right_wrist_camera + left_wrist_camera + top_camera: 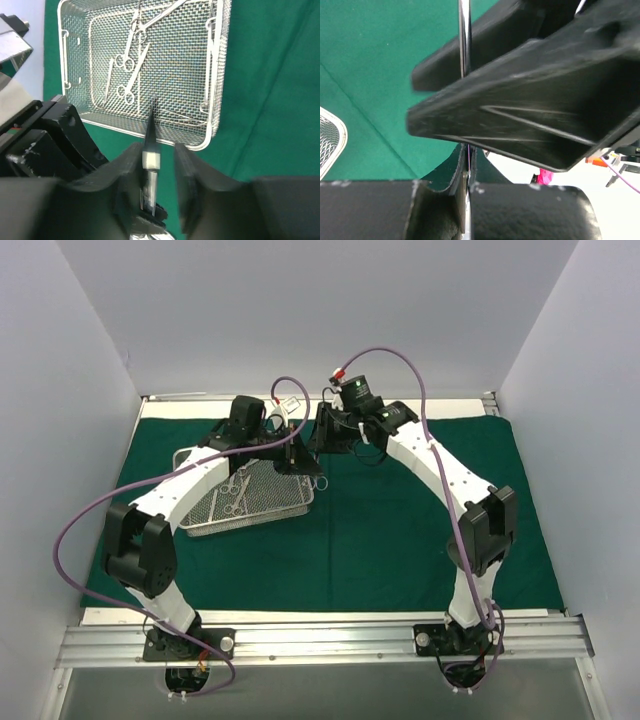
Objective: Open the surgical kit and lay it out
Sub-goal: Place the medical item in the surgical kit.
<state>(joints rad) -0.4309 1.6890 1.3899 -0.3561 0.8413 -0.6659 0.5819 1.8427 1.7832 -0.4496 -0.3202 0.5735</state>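
Cloth (400, 530), dark green, lies spread flat over the table from the left edge to the right. On its left half sits the wire-mesh tray (240, 529), slightly skewed, with several ring-handled instruments (127, 75) lying loose on its mesh floor. Just beyond the tray's far right corner, the left gripper (468, 195) is pinched tight on a slim steel instrument (464, 40), whose shaft rises straight out from between its fingers. Right beside it, near the middle of the far side, the right gripper (155, 155) meets it tip to tip. Its fingers (131, 170) stand narrowly apart on either side of the same slim piece, with a gap showing on each side. The rest of the cloth, to the right, is smooth with a few soft folds.
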